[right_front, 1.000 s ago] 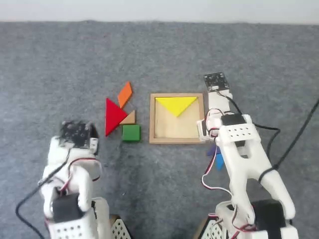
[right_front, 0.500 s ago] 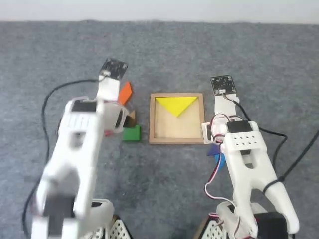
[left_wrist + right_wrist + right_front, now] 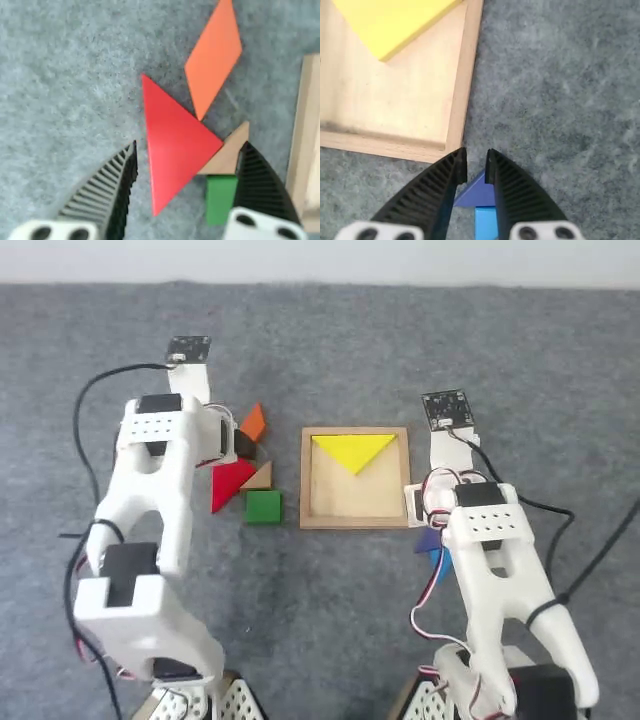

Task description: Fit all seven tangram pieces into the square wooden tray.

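Note:
The square wooden tray (image 3: 305, 480) lies mid-table with a yellow triangle (image 3: 353, 450) in its far part. Left of it sit a red triangle (image 3: 226, 488), an orange parallelogram (image 3: 254, 421), a tan triangle (image 3: 260, 478) and a green square (image 3: 263, 507). My left gripper (image 3: 236, 446) hangs open over this cluster. In the left wrist view the left gripper (image 3: 189, 150) straddles the red triangle (image 3: 172, 155), beside the orange parallelogram (image 3: 214, 57). My right gripper (image 3: 476, 157) is shut just outside the tray's (image 3: 465, 90) right front corner. A dark blue triangle (image 3: 477, 195) and a light blue piece (image 3: 485, 222) lie on the near side of its tips.
Grey carpet covers the table, with open room in front of the tray and at the far side. The blue pieces (image 3: 436, 552) lie partly under the right arm. Cables trail from both arms.
The left arm has come down from the front left to hang over the piece cluster. The right arm has barely shifted.

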Robot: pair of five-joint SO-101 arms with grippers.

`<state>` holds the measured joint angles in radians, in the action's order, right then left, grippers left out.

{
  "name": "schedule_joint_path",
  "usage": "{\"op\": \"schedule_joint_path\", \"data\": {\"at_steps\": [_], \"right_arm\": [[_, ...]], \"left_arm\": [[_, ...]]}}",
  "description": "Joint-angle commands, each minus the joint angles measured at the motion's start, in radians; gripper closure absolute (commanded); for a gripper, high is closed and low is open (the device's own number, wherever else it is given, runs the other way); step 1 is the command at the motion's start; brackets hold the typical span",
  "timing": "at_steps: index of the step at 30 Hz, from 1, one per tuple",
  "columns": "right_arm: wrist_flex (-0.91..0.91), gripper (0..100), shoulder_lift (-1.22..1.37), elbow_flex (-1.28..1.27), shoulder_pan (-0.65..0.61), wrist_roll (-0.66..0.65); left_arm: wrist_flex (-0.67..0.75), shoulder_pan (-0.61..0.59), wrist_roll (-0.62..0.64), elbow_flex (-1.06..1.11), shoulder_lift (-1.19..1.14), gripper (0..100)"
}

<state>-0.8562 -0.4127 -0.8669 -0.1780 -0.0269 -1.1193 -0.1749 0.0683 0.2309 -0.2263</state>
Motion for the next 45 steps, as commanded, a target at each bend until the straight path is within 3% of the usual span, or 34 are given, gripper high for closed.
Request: {"op": "schedule_joint_path", "data": {"at_steps": [1,11,45], "right_arm": [[0.016,92.9,-0.048,0.006,0.01,0.008],[0.021,92.9,-0.05,-0.009,-0.021,-0.02],[0.045,92.9,-0.048,-0.015,-0.019,-0.018]], "left_arm": [[0.017,-0.006,0.068,-0.053,-0.043,70],[-0.123,0.0,0.057,-0.223,-0.236,70],[-0.135,-0.006,-0.031,-0.163,-0.235,75]]}}
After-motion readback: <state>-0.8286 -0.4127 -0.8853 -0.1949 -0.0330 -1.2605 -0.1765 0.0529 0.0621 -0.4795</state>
